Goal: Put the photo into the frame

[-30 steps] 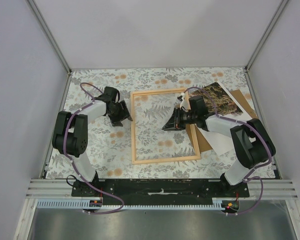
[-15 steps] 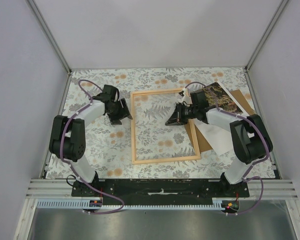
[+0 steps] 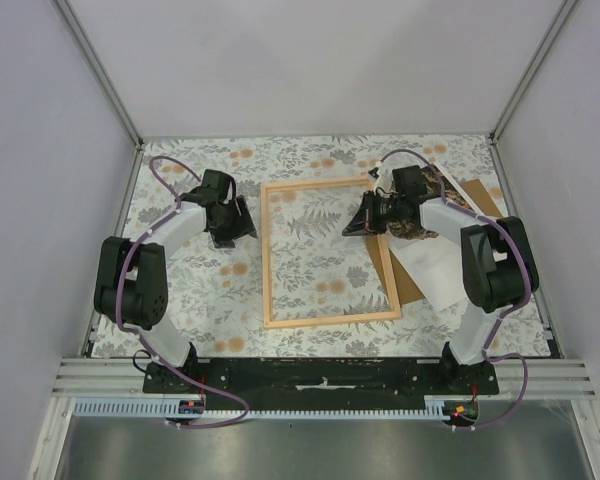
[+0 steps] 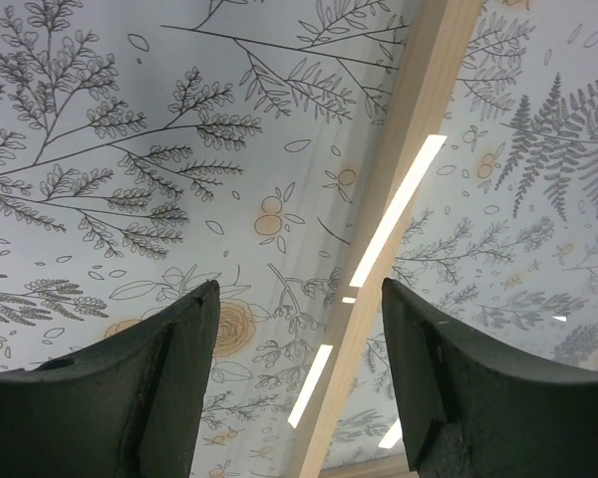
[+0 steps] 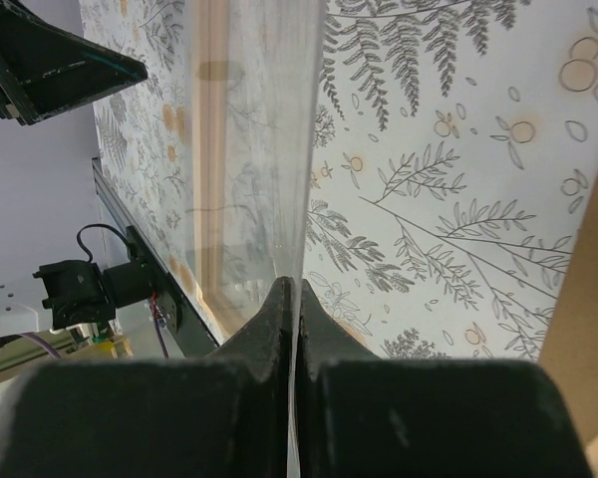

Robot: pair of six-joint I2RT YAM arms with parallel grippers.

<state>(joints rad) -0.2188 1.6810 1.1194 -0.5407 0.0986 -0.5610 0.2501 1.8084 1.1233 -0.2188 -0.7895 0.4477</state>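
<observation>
At frame's R rail, far end: R gripper (image 5: 295,294) now shut tight on a thin clear sheet (image 5: 259,119), seen edge-on btwn its pads. A sec ago the jaws were part open & sat nearer mid-rail.
Sheet: looks like the glazing pane; can't tell how far it's raised off the frame (image 3: 267,260).
L gripper (image 4: 299,299): wide, empty, hovers by L rail. Has drifted a bit farther up the table (image 3: 310,150); opening approx same.
Photo (image 3: 446,188): outside frame, to its R, print side up on brown board (image 3: 410,282), partly hidden by R arm. Hasn't moved, untouched.
Frame: flat on table, same spot.
Meaning: grip on sheet prob. only just made, likely to lift/clear pane so photo can go in. Photo step not begun.
Risk: sheet thin & slick, may slip or flex. L gripper free to steady frame.
</observation>
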